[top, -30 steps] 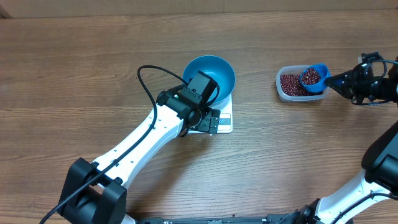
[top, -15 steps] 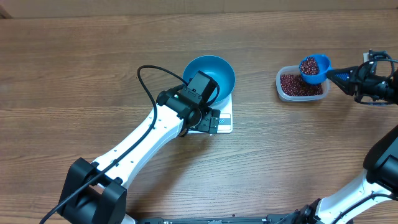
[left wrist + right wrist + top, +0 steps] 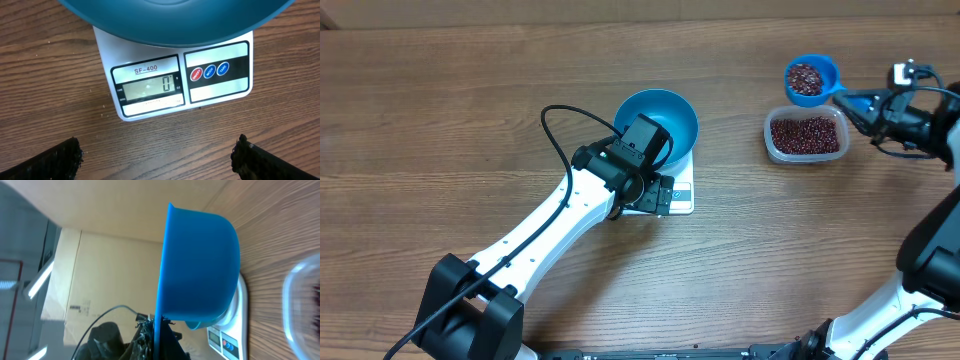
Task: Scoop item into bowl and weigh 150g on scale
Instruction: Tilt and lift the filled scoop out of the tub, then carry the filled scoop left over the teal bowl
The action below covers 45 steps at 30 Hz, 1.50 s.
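Note:
The blue bowl (image 3: pixel 658 118) stands on the white scale (image 3: pixel 683 192), and I see nothing inside it. The scale's display (image 3: pixel 149 88) reads 0. My left gripper (image 3: pixel 160 161) hangs open just in front of the scale, with only bare wood between its fingers. Red-brown beans (image 3: pixel 806 133) fill a clear tub (image 3: pixel 771 137) at the right. My right gripper (image 3: pixel 876 110) is shut on the handle of a small blue scoop (image 3: pixel 810 78), which is full of beans and held behind the tub. In the right wrist view the scoop (image 3: pixel 200 265) fills the middle and hides most of the bowl.
The left arm (image 3: pixel 550 225) runs from the lower left up to the scale, with a black cable (image 3: pixel 552 130) looping above it. The right arm (image 3: pixel 930 260) stands at the right edge. Bare wooden table (image 3: pixel 440 120) lies around the scale and the tub.
My right gripper has lifted the loaded scoop out of the tub and carried it back and to the left. The left arm, bowl and scale have not moved.

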Available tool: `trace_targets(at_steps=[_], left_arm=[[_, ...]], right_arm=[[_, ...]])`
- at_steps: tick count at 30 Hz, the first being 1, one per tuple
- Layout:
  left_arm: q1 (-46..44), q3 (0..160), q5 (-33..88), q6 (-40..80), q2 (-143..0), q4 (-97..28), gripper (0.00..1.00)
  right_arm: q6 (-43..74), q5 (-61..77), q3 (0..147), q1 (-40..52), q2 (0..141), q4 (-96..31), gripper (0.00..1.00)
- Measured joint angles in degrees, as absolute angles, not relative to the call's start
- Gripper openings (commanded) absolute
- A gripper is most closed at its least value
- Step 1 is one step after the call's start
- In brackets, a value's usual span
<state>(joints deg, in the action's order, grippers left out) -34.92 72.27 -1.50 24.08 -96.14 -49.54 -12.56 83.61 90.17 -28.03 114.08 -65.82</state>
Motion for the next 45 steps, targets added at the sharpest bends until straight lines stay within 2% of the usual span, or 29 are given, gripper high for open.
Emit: trace_targets(at_steps=[7,16,28,33,45], left_arm=[[-34.89,72.27,-1.50,24.08,-96.14,-49.56,1.00],[-34.89,72.27,-1.50,24.08,-96.14,-49.56,0.99],[-34.89,72.27,-1.50,24.08,-96.14,-49.56,1.00],[-34.89,72.27,-1.50,24.08,-96.14,-49.56,1.00],[-34.89,72.27,-1.50,24.08,-96.14,-49.56,0.99]], right_arm=[[-12.49,84.49,90.91,-20.78,114.08,-63.00,0.04],[-5.56,80.47,102.98,-13.98,114.08,-63.35,0.04],[-5.39,62.11,103.02,-1.26,114.08,-65.04,0.04],[-5.74,59.48,103.02,3.60,114.08,-62.63,0.04],[-8.51,49.63,103.02,7.31,114.08,-59.77,0.04]])
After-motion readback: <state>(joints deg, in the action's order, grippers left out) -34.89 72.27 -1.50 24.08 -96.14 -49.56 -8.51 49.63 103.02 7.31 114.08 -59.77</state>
